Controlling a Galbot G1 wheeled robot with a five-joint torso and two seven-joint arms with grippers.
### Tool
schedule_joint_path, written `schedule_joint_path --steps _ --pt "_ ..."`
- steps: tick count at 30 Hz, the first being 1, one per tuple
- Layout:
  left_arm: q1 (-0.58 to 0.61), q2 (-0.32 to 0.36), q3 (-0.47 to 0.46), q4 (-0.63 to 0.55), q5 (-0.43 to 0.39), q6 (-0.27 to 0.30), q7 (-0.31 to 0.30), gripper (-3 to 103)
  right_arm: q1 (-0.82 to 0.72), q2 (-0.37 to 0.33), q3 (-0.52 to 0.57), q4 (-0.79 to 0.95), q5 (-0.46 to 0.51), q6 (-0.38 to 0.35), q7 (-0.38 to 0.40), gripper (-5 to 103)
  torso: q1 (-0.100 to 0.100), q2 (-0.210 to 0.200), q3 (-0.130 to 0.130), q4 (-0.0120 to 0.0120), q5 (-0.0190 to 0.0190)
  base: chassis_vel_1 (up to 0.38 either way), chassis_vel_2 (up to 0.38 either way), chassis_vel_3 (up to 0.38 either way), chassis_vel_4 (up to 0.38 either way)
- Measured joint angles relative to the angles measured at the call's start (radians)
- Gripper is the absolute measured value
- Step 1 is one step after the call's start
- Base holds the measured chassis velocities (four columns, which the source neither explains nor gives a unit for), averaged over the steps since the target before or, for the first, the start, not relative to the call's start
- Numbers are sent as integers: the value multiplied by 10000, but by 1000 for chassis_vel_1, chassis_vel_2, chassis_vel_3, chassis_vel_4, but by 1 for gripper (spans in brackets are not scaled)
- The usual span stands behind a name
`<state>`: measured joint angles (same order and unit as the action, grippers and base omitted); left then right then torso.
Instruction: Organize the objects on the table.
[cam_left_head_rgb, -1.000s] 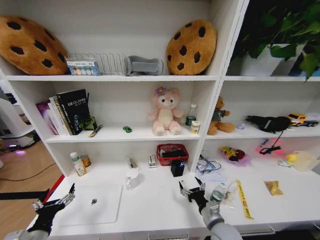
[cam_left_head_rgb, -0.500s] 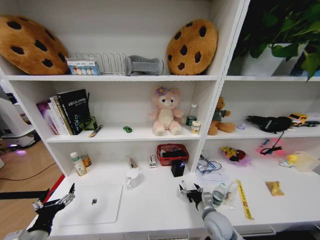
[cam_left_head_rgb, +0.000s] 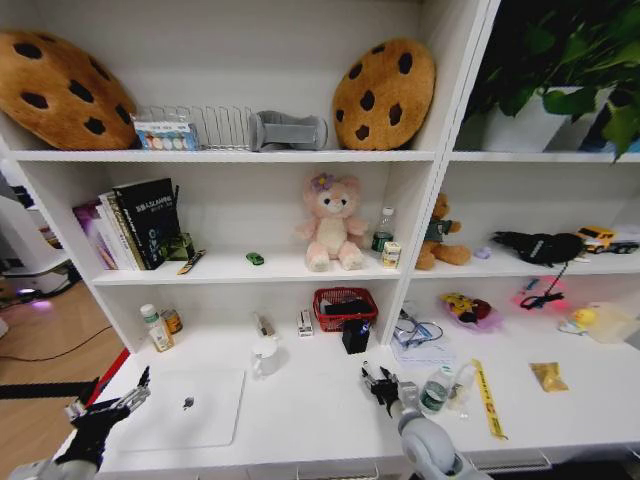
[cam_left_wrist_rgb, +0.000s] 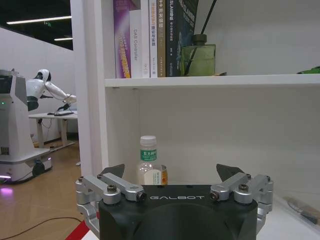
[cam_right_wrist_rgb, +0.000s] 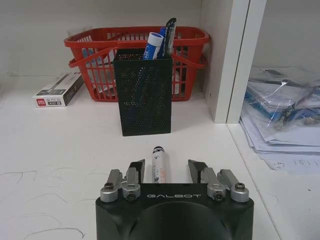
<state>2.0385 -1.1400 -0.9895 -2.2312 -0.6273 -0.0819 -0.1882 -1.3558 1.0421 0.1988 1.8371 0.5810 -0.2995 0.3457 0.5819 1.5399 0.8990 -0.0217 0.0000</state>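
Note:
On the white table (cam_left_head_rgb: 310, 410), my right gripper (cam_left_head_rgb: 383, 383) is low and open. A white pen with a dark tip (cam_right_wrist_rgb: 159, 166) lies on the tabletop between its fingers (cam_right_wrist_rgb: 136, 169), apart from both. Just beyond stands a black mesh pen holder (cam_right_wrist_rgb: 145, 95) holding blue and black pens (cam_right_wrist_rgb: 161, 41). A clear green-labelled bottle (cam_left_head_rgb: 436, 390), a yellow strip (cam_left_head_rgb: 487, 397) and a yellow packet (cam_left_head_rgb: 547, 375) lie to the right. The silver laptop (cam_left_head_rgb: 195, 408) is at the left. My left gripper (cam_left_head_rgb: 108, 408) hovers open off its left edge. A tiny green toy car (cam_left_head_rgb: 255, 258) sits on the shelf.
A red basket (cam_right_wrist_rgb: 100, 42) stands behind the pen holder, with a small box (cam_right_wrist_rgb: 57, 90) beside it. Bagged papers (cam_right_wrist_rgb: 285, 100) lie past the shelf upright (cam_right_wrist_rgb: 232, 60). A white-capped bottle (cam_left_wrist_rgb: 148, 165) stands by the back wall. Books (cam_left_head_rgb: 135, 222) and plush toys (cam_left_head_rgb: 330, 222) fill the shelves.
My right gripper has sunk closer to the tabletop and turned toward the pen holder. The left arm has stayed still.

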Motion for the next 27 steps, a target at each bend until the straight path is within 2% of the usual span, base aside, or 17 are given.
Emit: schedule_joint_path --steps 2,3,5,6,8,9,11,16,18,19,22,23,26,27 --pt "0 0 0 0 0 1 0 100 12 19 -36 -15 -4 1 0 41 0 0 0 0 0 0 0 0 0" --pt "0 0 0 0 0 1 0 100 12 19 -36 -15 -4 1 0 41 0 0 0 0 0 0 0 0 0" --pt "1 0 0 0 0 0 0 100 26 31 -47 -32 -1 2 10 30 0 0 1 0 0 0 0 0 0" --pt "1 0 0 0 0 0 0 100 26 31 -47 -32 -1 2 10 30 0 0 1 0 0 0 0 0 0" --pt "0 0 0 0 0 0 0 100 29 33 -38 -41 28 7 13 19 0 0 0 0 0 0 0 0 0" --pt "0 0 0 0 0 0 0 100 29 33 -38 -41 28 7 13 19 0 0 0 0 0 0 0 0 0" --pt "0 0 0 0 0 0 0 100 12 33 5 -41 48 22 14 11 0 0 0 0 0 0 0 0 0" --pt "0 0 0 0 0 1 0 100 -12 10 68 134 -175 196 -15 10 0 0 0 0 0 0 0 0 0" --pt "0 0 0 0 0 0 0 100 15 -56 81 329 -789 737 -232 10 0 0 0 0 1 0 0 0 0" --pt "0 0 0 0 0 0 0 100 15 -56 81 329 -789 737 -232 10 0 0 0 0 1 0 0 0 0" --pt "0 0 0 0 0 0 0 100 243 -138 26 376 -2423 1908 -593 10 -1 0 0 -1 0 0 0 0 0" --pt "0 0 0 0 0 0 0 100 243 -138 26 376 -2423 1908 -593 10 -1 0 0 -1 0 0 0 0 0" --pt "1 0 0 0 0 0 0 100 802 -31 -137 73 -3750 3005 -653 10 0 0 0 0 0 0 0 0 0" --pt "1 0 0 0 0 0 0 100 802 -31 -137 73 -3750 3005 -653 10 0 0 0 0 0 0 0 0 0"
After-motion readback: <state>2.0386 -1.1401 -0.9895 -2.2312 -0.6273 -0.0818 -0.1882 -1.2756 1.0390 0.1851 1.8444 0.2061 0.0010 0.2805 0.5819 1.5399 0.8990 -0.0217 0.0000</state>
